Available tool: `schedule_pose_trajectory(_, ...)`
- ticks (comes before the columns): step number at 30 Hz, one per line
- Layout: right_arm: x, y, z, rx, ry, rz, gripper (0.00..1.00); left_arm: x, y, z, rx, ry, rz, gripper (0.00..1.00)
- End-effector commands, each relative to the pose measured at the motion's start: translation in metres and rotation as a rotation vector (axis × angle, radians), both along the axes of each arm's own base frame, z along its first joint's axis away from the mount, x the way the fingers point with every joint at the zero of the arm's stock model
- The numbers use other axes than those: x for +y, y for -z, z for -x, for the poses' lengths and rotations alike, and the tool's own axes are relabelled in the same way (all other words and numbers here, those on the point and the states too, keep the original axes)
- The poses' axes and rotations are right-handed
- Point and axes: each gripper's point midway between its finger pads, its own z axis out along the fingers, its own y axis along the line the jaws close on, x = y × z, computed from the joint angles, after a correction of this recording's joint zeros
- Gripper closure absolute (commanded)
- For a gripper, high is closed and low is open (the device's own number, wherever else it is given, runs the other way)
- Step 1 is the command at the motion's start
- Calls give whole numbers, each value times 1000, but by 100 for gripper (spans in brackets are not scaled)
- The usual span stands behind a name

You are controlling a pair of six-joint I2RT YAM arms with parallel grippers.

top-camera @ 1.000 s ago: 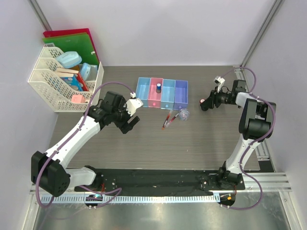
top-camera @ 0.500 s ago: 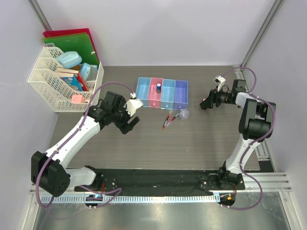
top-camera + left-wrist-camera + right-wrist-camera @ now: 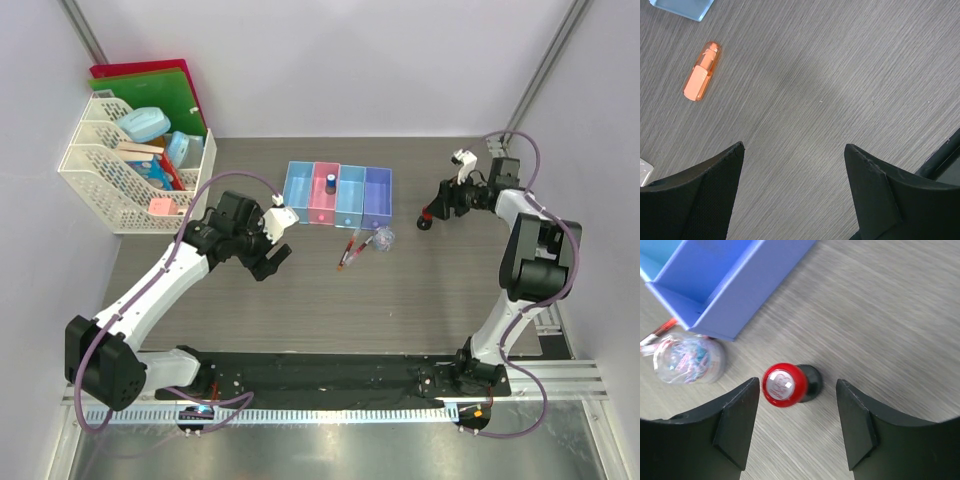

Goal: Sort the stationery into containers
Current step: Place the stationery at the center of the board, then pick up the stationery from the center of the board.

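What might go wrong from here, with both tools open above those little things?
1. The small round red-topped piece sits between the open fingers of the right tool; being round, it may slip out as they close, toward the clear bluish lump or purple-blue plastic bin.
2. The short orange marker lies outside the open fingers of the left tool, so closing there would likely catch nothing, and a nudge might roll it.

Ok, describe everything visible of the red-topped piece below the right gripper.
The red-topped piece is a small glossy red knob, plastic-looking, with a pale unreadable label on top and a black base. It appears to stand upright on the table, touching nothing else, near the purple-blue bin. The open right gripper straddles it without contact.
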Motion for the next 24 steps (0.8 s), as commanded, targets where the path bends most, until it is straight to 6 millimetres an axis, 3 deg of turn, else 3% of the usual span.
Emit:
schedule_pose_trajectory(1, -21, -46, -17, -101, 64, 217, 33, -3, -13, 0, -20, 12, 27, 19)
schedule_pose_trajectory(5, -9, -55, -16, -89, 18, 371, 33, -1, -12, 1, -24, 7, 23, 19)
schedule_pose_trajectory(6, -6, -49, -6, -26, 3, 386, 33, -1, -12, 0, -26, 3, 21, 19)
schedule_pose_trajectory(7, -6, -62, -14, -36, 9, 421, 33, 0, -12, -1, -30, -3, 15, 19)
schedule_pose_trajectory(9, 5, -53, -7, 58, -23, 433, 34, 1, -12, -1, -30, -7, 12, 19)
schedule_pose_trajectory(12, 6, -54, -16, 120, 0, 457, 37, 1, -12, 1, -29, -4, 17, 19)
schedule_pose_trajectory(13, 5, -65, -23, 106, 14, 470, 39, 1, -13, 1, -32, -3, 18, 19)
schedule_pose_trajectory(18, -2, -53, -9, 221, 20, 570, 38, 7, -12, 7, -44, -9, 12, 19)
schedule_pose_trajectory(19, 9, -50, -5, 232, -2, 588, 38, 8, -13, 8, -52, -11, 13, 18)
schedule_pose_trajectory(24, 16, -29, 16, 333, -40, 605, 36, 11, -13, 13, -75, -5, 18, 18)
